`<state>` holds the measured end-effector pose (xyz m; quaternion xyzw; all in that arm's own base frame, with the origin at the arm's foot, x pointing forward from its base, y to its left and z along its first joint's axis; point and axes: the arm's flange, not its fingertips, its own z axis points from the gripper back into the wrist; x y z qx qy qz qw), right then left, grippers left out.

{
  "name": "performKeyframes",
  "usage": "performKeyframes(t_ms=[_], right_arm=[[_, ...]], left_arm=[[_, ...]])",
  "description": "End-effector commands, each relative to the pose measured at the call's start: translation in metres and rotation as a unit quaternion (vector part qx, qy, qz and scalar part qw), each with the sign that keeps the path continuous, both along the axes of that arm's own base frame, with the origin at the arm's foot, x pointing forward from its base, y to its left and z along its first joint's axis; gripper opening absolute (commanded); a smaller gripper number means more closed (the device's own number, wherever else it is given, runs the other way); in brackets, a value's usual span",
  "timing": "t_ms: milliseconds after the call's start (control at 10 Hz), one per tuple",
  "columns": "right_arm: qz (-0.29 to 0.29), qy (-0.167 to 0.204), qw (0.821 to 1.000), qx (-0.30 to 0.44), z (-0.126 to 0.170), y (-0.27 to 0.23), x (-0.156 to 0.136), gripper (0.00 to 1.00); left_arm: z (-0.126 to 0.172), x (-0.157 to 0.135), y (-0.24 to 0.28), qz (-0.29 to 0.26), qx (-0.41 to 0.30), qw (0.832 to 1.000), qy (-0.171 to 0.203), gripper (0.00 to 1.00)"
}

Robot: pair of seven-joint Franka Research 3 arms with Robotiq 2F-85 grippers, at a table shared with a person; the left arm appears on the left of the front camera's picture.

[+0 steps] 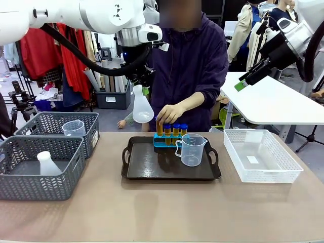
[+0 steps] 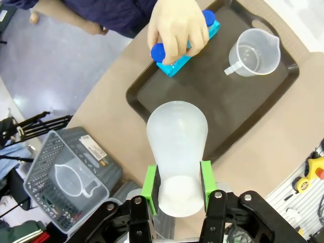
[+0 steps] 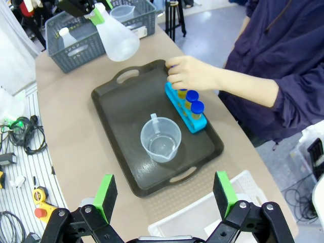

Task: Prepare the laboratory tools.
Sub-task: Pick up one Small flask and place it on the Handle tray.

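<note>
Front view: left tool (image 1: pixel 143 87) hangs above the far left edge of the dark tray (image 1: pixel 152 171), clamped on the neck of the conical flask (image 1: pixel 142 105), which hangs base-down in the air, clear of the surface (image 1: pixel 162 212). On the tray: blue rack (image 1: pixel 167 140) with capped yellow test tubes (image 1: pixel 175 129) at the far side, measuring beaker (image 1: pixel 191 149) just right of it. The person's hand (image 1: pixel 169 112) is on the leftmost tube. Right tool (image 1: pixel 241 84) is raised high at the far right, nothing in it. Grey baskets at left hold a second beaker (image 1: pixel 74 128) and a second flask (image 1: pixel 47 164); white lattice basket (image 1: pixel 260 154) sits at right.

Left wrist view: green pads (image 2: pixel 149 182) press both sides of the flask neck; the flask body (image 2: pixel 177 134) hangs over the tray's near-left part, which is bare. The hand (image 2: pixel 178 31) covers the rack end.

Right wrist view: right tool's (image 3: pixel 167 197) pads stand wide apart, empty, looking down on the tray, beaker (image 3: pixel 161 139) and rack (image 3: pixel 186 109).

Step judged: flask in transit to the tray, the last of the three tool kinds to go on it. Next move calls for lowering it upright onto the bare tray patch left of the beaker, keeping clear of the hand and the rack, then releasing
</note>
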<state>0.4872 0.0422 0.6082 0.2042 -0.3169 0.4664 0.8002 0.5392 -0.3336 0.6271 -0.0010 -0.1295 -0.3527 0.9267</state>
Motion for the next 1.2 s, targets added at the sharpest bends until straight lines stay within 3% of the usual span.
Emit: performKeyframes(t_ms=[0, 600, 1100], right_arm=[[0.004, -0.002, 1.000, 0.000, 0.000, -0.001, 0.000, 1.00], [0.004, -0.002, 1.000, 0.000, 0.000, -0.001, 0.000, 1.00], [0.004, -0.002, 1.000, 0.000, 0.000, -0.001, 0.000, 1.00]], left_arm=[[0.002, 0.000, 0.001, 0.000, 0.000, 1.000, -0.001, 0.00], [-0.012, 0.000, -0.010, -0.014, 0.015, 1.000, -0.001, 0.00], [-0.069, 0.025, -0.035, -0.028, 0.057, 0.998, 0.020, 0.00]])
